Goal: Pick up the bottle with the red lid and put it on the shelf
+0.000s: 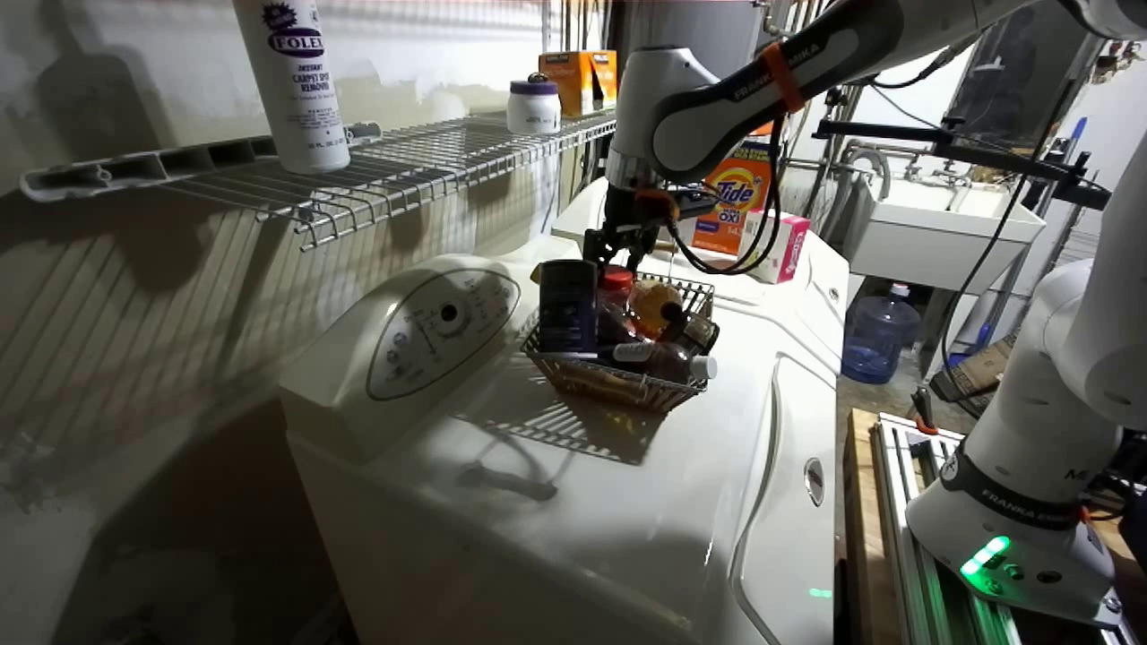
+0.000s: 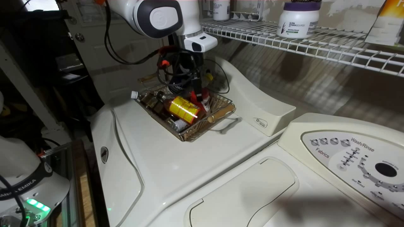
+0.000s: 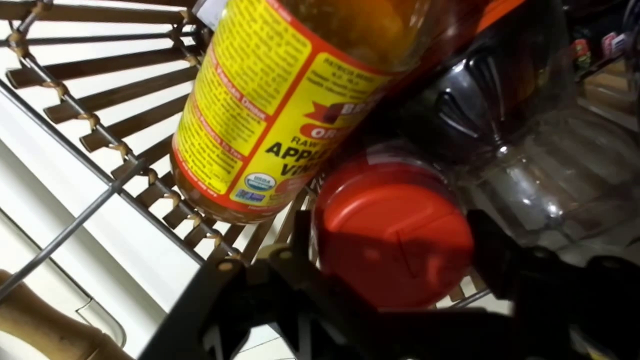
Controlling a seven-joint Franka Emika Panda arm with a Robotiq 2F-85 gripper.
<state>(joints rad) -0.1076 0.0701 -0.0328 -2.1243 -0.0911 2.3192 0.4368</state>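
Red-lidded bottle (image 3: 395,240) sits in the slatted wire basket (image 3: 100,66), gripper (image 3: 387,225) with jaws apart astride it, clamped or not I can't tell; best confirm an even squeeze, then lift straight up, clear of the apple vinegar bottle (image 3: 255,115).

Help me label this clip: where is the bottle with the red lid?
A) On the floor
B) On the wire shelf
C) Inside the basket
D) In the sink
C: in an exterior view, the bottle with the red lid shows within the basket, next to a dark canister.
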